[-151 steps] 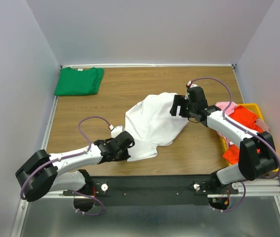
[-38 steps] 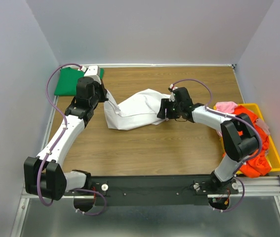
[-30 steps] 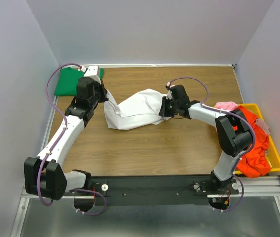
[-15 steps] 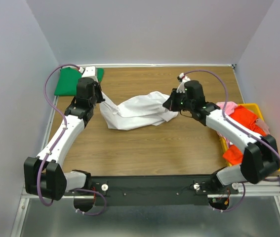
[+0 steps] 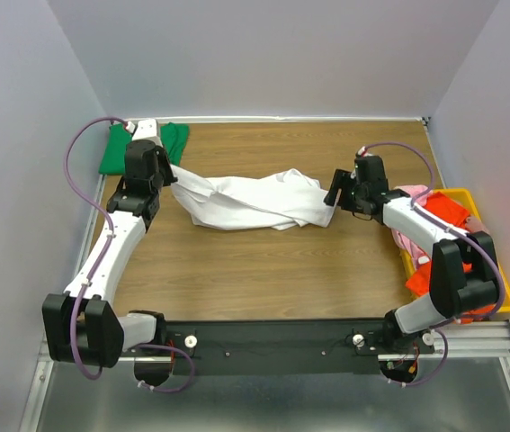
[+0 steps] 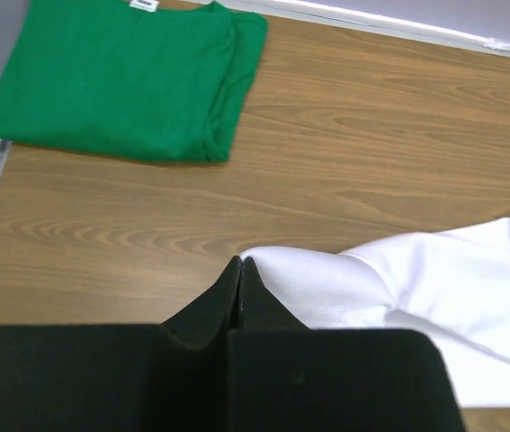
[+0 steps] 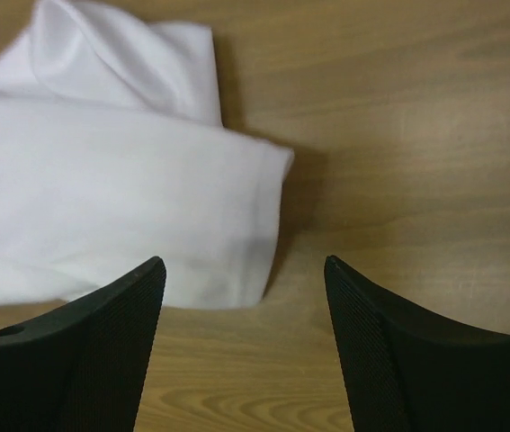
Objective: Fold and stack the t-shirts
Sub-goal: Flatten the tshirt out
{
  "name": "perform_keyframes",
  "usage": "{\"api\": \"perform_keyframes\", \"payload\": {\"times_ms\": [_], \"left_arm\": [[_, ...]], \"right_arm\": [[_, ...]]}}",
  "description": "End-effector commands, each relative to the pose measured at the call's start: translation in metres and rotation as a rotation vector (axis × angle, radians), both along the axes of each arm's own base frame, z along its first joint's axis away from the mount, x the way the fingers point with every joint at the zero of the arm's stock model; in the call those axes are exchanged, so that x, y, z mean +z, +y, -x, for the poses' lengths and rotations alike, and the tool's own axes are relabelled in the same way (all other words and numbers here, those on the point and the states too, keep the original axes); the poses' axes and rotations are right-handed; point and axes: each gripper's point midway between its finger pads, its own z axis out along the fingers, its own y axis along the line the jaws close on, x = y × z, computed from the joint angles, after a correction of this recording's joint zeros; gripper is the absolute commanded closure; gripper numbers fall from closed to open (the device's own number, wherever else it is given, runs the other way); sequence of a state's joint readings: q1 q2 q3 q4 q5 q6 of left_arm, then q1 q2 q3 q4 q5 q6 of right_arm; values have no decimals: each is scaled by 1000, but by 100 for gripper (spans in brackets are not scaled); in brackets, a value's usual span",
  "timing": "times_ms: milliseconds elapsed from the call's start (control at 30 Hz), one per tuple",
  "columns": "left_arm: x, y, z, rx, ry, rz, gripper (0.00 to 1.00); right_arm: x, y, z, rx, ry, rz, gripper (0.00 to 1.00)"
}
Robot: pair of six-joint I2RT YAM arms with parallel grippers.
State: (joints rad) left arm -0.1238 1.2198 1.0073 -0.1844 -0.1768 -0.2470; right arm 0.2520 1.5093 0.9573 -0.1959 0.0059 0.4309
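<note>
white t-shirt (image 5: 250,200), green t-shirt (image 6: 120,76), perhaps pink cloth (image 5: 416,192)

A big brown wooden table (image 5: 263,270) fills the middle, with wavy lines in the wood. A yellow bin (image 5: 464,193) sits on its right side, close to the right wall (image 5: 497,108). A thin white strip (image 5: 281,118) runs along the far edge of the table, right under the pale grey back wall (image 5: 263,54). The left wall (image 5: 21,135) is the same pale colour. A shiny metal rail (image 5: 88,225) runs down the table's left edge. A black bar (image 5: 272,335) lies across the near edge, and below it is a grey metal floor (image 5: 263,396).
</note>
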Motion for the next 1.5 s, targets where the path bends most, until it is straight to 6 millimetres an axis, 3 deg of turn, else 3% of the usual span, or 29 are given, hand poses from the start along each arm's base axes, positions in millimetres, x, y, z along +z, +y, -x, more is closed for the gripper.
{"api": "perform_keyframes", "payload": {"times_ms": [0, 200, 300, 433, 800, 1233, 1433, 1467], "left_arm": [[-3, -22, -6, -113, 8, 42, 100], [-3, -22, -6, -112, 5, 45, 100], [-5, -20, -6, -103, 9, 41, 100], [-6, -20, -7, -102, 12, 39, 100], [-9, -19, -7, -97, 19, 34, 100], [-11, -19, -8, -97, 25, 34, 100], [-11, -18, -8, -91, 26, 31, 100], [-12, -18, -8, -90, 28, 31, 100]], "right_arm": [[-30, 8, 31, 53, 99, -22, 22], [-54, 5, 56, 90, 141, -14, 23], [-66, 6, 60, 101, 167, -15, 30], [-73, 11, 57, 115, 164, -35, 38], [-82, 29, 45, 170, 167, -98, 44], [-96, 42, 60, 201, 215, -102, 56], [-102, 41, 65, 184, 245, -103, 67], [-102, 40, 65, 184, 245, -103, 75]]}}
